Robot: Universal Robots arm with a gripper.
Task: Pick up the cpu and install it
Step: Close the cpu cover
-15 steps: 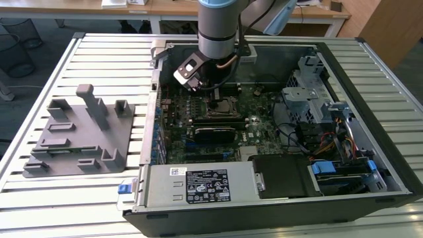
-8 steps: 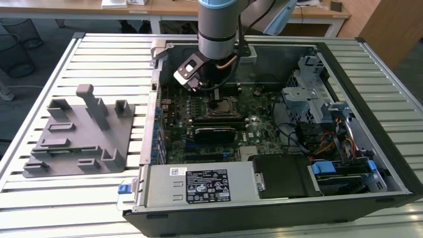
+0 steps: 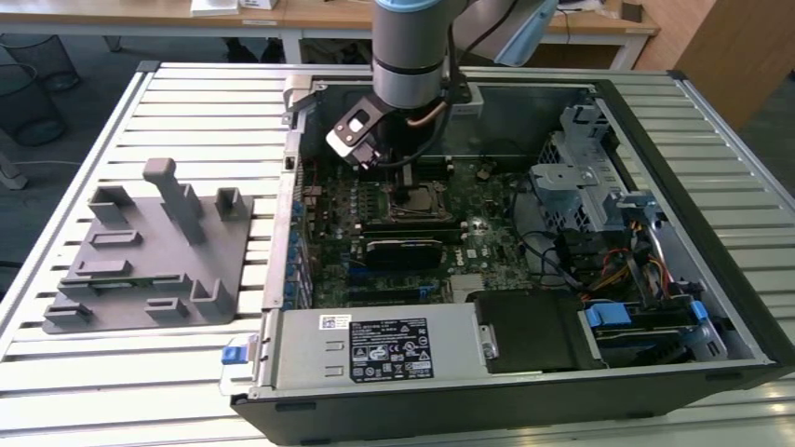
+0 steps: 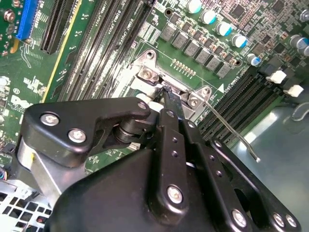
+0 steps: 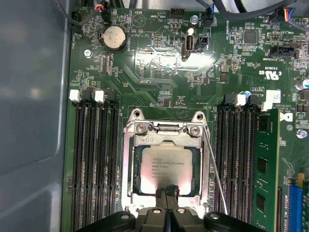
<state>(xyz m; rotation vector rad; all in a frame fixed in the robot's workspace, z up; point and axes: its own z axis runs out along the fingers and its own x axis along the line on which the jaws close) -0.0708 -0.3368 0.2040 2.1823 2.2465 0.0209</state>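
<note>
The cpu (image 5: 166,162), a flat square chip with a silvery top, lies flat inside the motherboard socket frame (image 5: 126,164) in the first wrist view. My gripper (image 5: 167,190) hangs just over the chip's edge, its two black fingertips pressed together with no gap and nothing between them. In the second wrist view the same shut fingers (image 4: 170,108) point down at the socket's metal bracket (image 4: 147,75). In the exterior view the gripper (image 3: 404,189) stands upright over the socket (image 3: 416,205), in the middle of the open computer case.
The socket's thin wire lever (image 5: 215,169) stands raised beside the frame. Memory slots (image 5: 94,159) flank the socket and a green card (image 5: 265,169) stands at one side. A grey holder tray (image 3: 149,251) lies at the exterior view's left. Drive cage (image 3: 584,177) and cables crowd the right.
</note>
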